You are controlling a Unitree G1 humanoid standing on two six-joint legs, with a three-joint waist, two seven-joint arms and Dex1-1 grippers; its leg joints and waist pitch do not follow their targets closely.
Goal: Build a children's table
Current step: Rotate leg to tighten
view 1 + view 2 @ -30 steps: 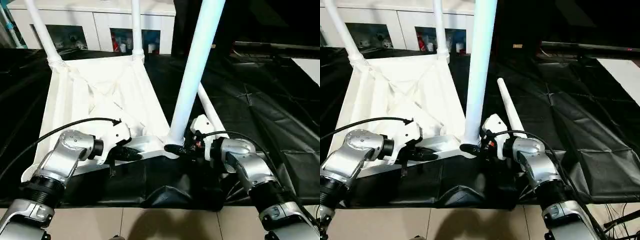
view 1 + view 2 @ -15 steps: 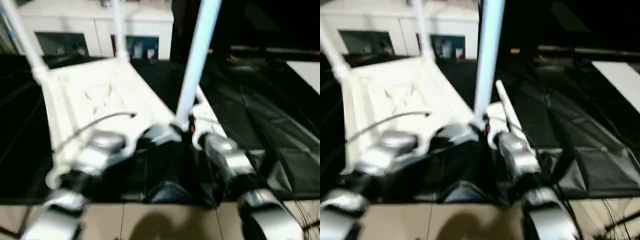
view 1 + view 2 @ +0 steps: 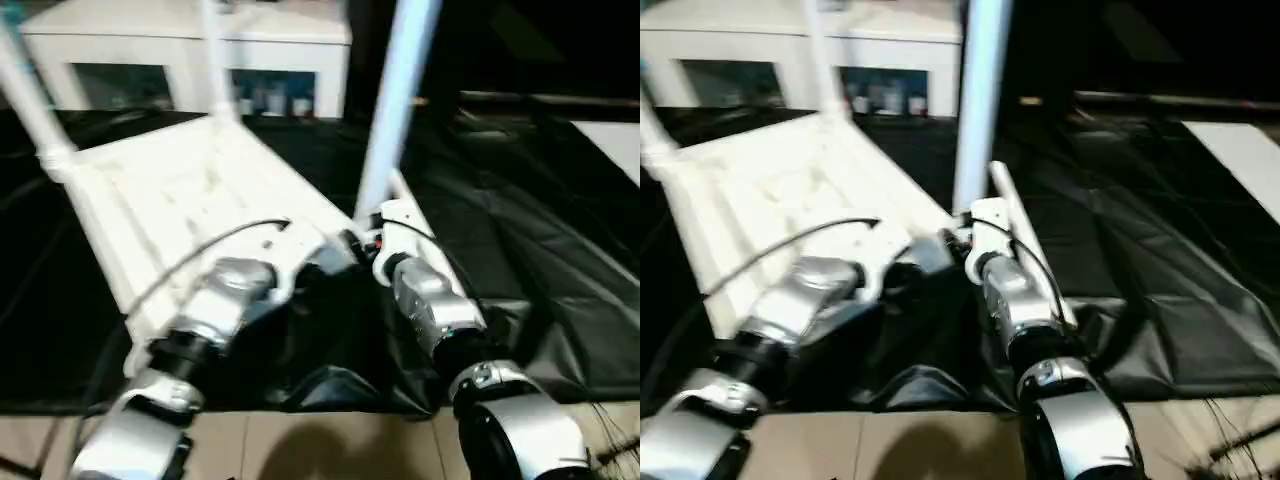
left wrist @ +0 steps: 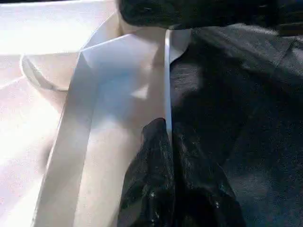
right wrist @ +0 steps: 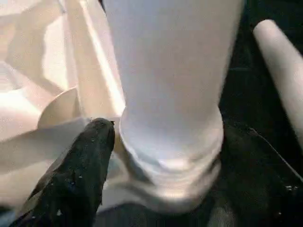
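On the black-sheeted work table (image 3: 520, 210) the white tabletop (image 3: 180, 200) lies underside up, ribs showing, and it serves as the reference for everything below. Three white legs stand upright in its corner sockets: one at the near right corner (image 3: 395, 95), beside the right gripper; one at the far right corner (image 3: 215, 55); one at the far left corner (image 3: 30, 105). A fourth leg (image 3: 1015, 225) lies flat on the black sheet just beside the tabletop's right edge, partly hidden behind the right forearm. Left gripper (image 4: 168, 142): fingers pressed together on the thin raised rim of the tabletop's near edge, pinching it, with the black sheet on one side of the rim and the white underside on the other. Right gripper (image 5: 156, 161): at the base of the near right leg, where the leg meets its round socket; one black finger (image 5: 83, 170) sits against the side of the socket collar, the jaws spread wide around the leg base; whether they actually press on it cannot be told. Beyond the tabletop's far edge stands a white cabinet (image 3: 190, 50) with glass doors. Pale floor tiles (image 3: 330, 445) show below the tabletop's near side, past the table edge.
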